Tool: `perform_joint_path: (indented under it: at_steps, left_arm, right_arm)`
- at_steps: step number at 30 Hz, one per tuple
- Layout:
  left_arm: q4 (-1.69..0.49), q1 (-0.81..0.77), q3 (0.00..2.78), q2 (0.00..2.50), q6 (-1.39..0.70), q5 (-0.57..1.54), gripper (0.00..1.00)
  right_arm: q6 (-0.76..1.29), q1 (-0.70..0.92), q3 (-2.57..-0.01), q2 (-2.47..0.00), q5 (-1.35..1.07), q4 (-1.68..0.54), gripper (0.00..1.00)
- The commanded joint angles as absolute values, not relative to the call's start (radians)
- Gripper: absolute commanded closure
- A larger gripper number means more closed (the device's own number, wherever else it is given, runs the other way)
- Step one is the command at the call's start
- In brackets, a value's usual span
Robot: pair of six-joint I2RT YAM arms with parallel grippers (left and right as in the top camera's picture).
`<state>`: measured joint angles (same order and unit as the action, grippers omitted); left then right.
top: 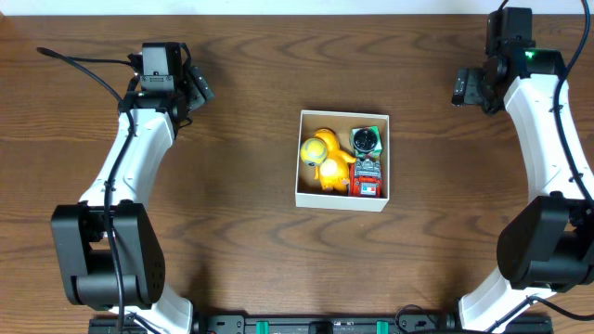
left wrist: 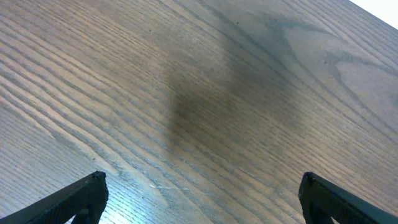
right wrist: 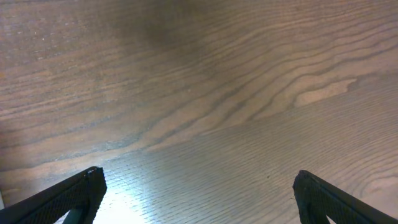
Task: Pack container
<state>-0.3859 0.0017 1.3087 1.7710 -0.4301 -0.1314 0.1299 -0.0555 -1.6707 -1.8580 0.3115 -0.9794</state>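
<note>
Container [top: 340, 202] sits a little right of the middle of the brown wooden worktop [top: 232, 241]. It is square, shallow and open at the top, with thin white walls. We see four toys lying inside it. A yellow figure [top: 325, 158] and a yellow-green ball fill the left half. A round dark toy with a green rim [top: 368, 140] lies in the right corner farther from the arm bases. A red toy [top: 368, 178] lies in the nearer right corner, just beside the yellow figure.

We find the left arm [top: 125, 167] stretched along the left side of the worktop, its left jaws well apart from the container and over bare wood. In the left wrist view its two dark fingertips [left wrist: 81, 198] show at the lower corners with a wide gap, so the left jaws stand apart, and only wood grain lies between them.

We find the right arm [top: 543, 139] stretched along the right side, a small green light [top: 529, 54] glowing near its wrist. The right jaws are likewise well away from the container. In the right wrist view the fingertips [right wrist: 74, 194] sit at the lower corners with a broad gap, so the right jaws stand apart too, holding nothing, with bare wood below.
</note>
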Motion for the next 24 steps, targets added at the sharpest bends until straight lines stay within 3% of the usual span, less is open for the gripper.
perform_joint_path:
  at_steps: [1, 17, 24]
  left_arm:
    - [-0.388, 0.004, 1.313, 1.751, -0.435, -0.143, 0.02]
    - [-0.388, 0.004, 1.313, 1.751, -0.435, -0.143, 0.02]
    - [-0.388, 0.004, 1.313, 1.751, -0.435, -0.143, 0.02]
  right_arm:
    - [0.141, -0.059, -1.684, -1.853, 0.326, -0.98, 0.01]
    - [0.141, -0.059, -1.684, -1.847, 0.326, -0.988, 0.01]
    - [0.146, -0.052, -1.684, -1.702, 0.235, -0.919, 0.01]
